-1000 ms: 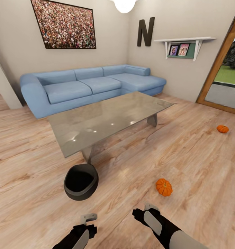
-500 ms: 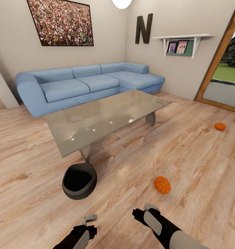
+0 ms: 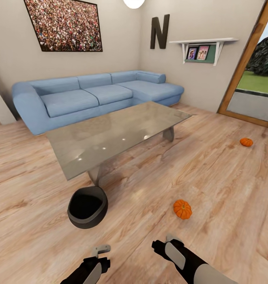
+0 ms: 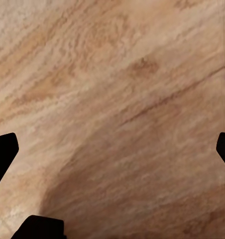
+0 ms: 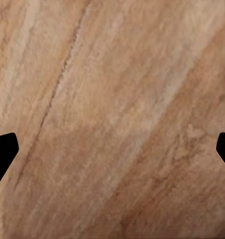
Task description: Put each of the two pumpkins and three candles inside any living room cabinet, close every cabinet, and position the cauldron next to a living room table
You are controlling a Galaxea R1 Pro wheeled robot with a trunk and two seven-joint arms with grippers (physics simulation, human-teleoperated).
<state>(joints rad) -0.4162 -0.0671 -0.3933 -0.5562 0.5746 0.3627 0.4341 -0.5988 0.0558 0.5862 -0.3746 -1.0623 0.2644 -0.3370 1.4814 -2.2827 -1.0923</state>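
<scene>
- The left gripper (image 4: 112,149) has its fingers (image 4: 2,154) spread wide, their dark tips sitting at opposite edges of the left wrist view with nothing but bare wooden floor (image 4: 117,89) between them; it holds and touches nothing
- The right gripper (image 5: 112,149) is likewise wide open and empty, fingers (image 5: 2,152) at the edges of its wrist view over plain floorboards
- In the head view both arms are tucked low and close to the body, left gripper (image 3: 100,252) and right gripper (image 3: 167,242) pointing down at the floor
- The nearer pumpkin (image 3: 182,209) lies on the floor just ahead and slightly right of the right gripper, near but not touching it
- The second pumpkin (image 3: 246,141) lies well apart, far right, near the glass door (image 3: 248,102)
- The cauldron (image 3: 87,207) sits on the floor just beside the base of the glass-topped table (image 3: 114,136), so that part of the task looks satisfied
- Behind the table stands a blue sofa (image 3: 90,94)
- Judged step: approach the nearer pumpkin. To do it well, roll in until it is squarely in front of the right arm, lower with fingers open on either side of its ribbed body, and close gently, since a round pumpkin could roll off if nudged
</scene>
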